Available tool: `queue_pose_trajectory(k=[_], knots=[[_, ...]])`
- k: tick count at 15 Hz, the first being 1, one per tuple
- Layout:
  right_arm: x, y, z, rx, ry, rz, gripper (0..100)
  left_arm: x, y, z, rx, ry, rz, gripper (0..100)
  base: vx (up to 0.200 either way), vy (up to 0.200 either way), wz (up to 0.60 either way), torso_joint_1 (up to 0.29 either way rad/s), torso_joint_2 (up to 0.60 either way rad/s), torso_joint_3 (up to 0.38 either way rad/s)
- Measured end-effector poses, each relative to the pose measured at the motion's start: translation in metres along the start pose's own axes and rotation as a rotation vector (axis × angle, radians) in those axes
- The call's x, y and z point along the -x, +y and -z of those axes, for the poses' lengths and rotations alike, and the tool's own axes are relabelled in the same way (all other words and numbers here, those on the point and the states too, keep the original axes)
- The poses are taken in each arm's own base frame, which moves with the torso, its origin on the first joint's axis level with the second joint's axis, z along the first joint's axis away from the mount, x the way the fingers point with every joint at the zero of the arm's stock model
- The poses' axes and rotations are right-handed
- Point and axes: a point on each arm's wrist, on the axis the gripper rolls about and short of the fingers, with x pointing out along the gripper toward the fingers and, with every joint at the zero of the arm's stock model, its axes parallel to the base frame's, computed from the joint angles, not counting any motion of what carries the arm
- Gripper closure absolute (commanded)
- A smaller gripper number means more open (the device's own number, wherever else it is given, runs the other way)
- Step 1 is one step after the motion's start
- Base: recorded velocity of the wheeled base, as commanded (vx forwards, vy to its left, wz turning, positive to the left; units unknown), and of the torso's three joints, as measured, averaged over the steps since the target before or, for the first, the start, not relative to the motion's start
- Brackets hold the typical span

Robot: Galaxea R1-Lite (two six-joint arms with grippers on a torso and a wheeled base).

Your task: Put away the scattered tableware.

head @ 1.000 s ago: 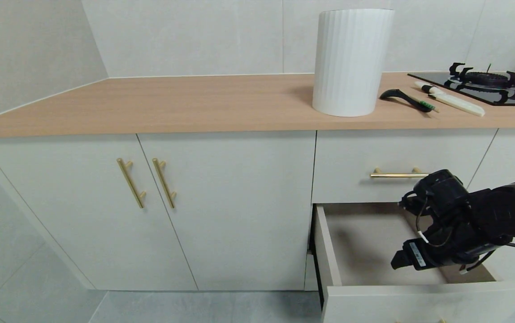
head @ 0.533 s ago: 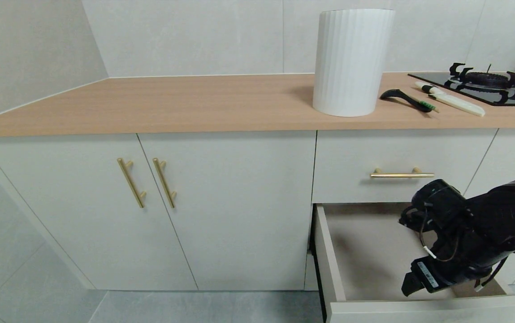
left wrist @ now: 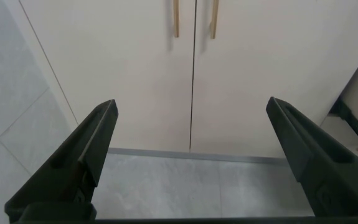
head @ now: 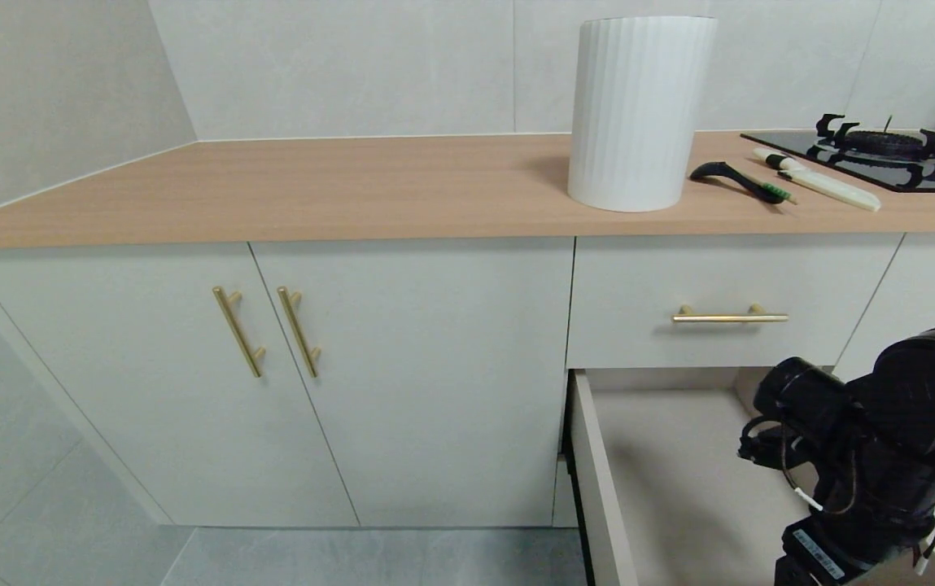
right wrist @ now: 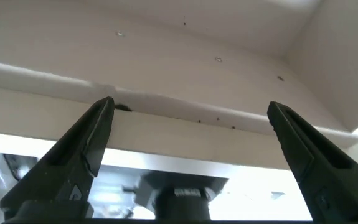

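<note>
On the wooden counter [head: 312,183], right of a tall white ribbed container [head: 634,114], lie a black utensil [head: 731,177], a thin green-handled piece [head: 775,192] and a white knife [head: 821,183]. Below them the lower drawer [head: 593,480] stands pulled out, with nothing visible inside. My right arm [head: 866,464] hangs over the drawer's near right part, pointing downward. My right gripper [right wrist: 191,118] is open, its fingers [right wrist: 82,155] spread wide behind the drawer's front panel [right wrist: 179,127]. My left gripper [left wrist: 191,118] is open, low before the cabinet doors [left wrist: 194,62], holding nothing.
A black gas stove [head: 874,146] sits at the counter's far right. Above the open drawer is a shut drawer with a gold handle [head: 729,317]. Two cabinet doors with gold handles [head: 272,334] fill the left. Grey tiled floor [head: 272,557] lies below.
My right arm has moved down and nearer, toward the view's bottom right corner. The drawer has slid out farther, its front panel now past the bottom edge of the head view.
</note>
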Motion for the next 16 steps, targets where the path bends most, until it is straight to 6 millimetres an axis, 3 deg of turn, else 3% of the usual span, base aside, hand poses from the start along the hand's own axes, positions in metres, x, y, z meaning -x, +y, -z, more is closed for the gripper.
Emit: queue_pose_trajectory(k=[5, 11, 16], knots=[[0.001, 0.003, 0.011, 0.095, 0.107, 0.002, 0, 0.0, 0.0, 0.0, 0.0, 0.001, 0.0, 0, 0.0, 0.0, 0.0, 0.0, 0.0, 0.0], [0.009, 0.003, 0.002, 0.039, 0.004, 0.001, 0, 0.0, 0.0, 0.0, 0.0, 0.0, -0.001, 0, 0.0, 0.0, 0.0, 0.0, 0.0, 0.0], [0.057, -0.004, 0.008, -0.111, -0.292, -0.036, 0, 0.0, 0.0, 0.0, 0.0, 0.001, 0.0, 0, 0.0, 0.0, 0.0, 0.0, 0.0, 0.0]])
